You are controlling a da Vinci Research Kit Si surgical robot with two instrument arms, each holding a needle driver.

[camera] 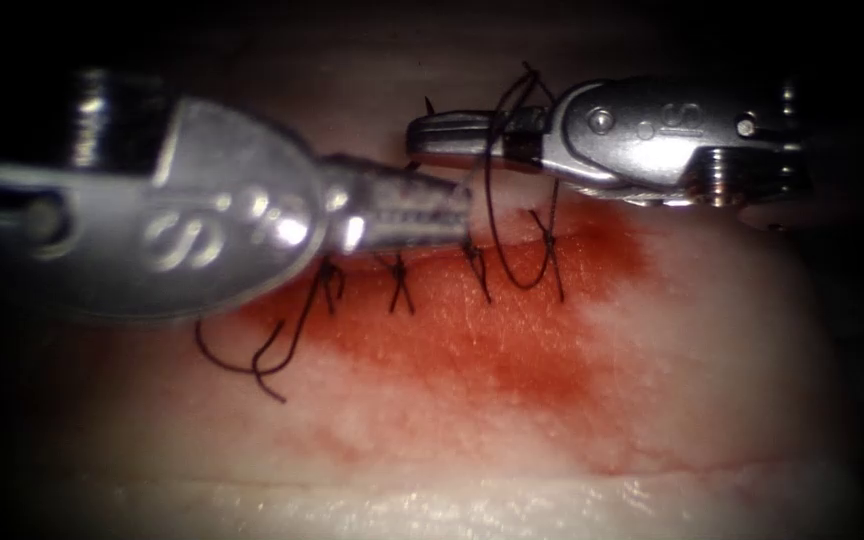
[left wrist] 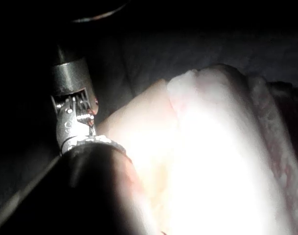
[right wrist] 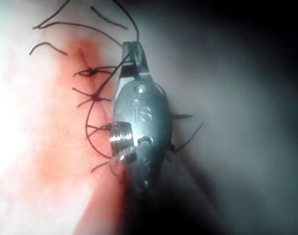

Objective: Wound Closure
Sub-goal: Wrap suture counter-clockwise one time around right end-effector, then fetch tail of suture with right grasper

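Endoscope view: the left end effector (camera: pixel 452 212) reaches in from the left and lies low over the cut (camera: pixel 472 250), its jaws closed together with their tip at the line of stitches (camera: pixel 402 280); whether they pinch thread there I cannot tell. The right end effector (camera: pixel 432 133) comes in from the right, just above the cut, jaws clenched, with a loop of thread (camera: pixel 492 200) draped around them and running down to the stitch at the right end of the row. The two tips are near each other but apart. Four knotted stitches cross the cut, and loose thread tails (camera: pixel 252 365) curl on the tissue (camera: pixel 692 380) below the left tool. Red fluid (camera: pixel 512 340) stains the tissue around and below the cut; the pale tissue farther right and toward the near edge is open room.

Right wrist view: the right end effector (right wrist: pixel 133 51) shows from behind, jaws shut, thread (right wrist: pixel 92 122) curving from the stitches (right wrist: pixel 92 97) up across them, with cut ends (right wrist: pixel 107 19) lying past the tip.

Left wrist view: the right tool's wrist (left wrist: pixel 73 117) stands beside the brightly lit tissue (left wrist: pixel 212 161); its jaw tips are hidden behind the left tool's dark shaft.
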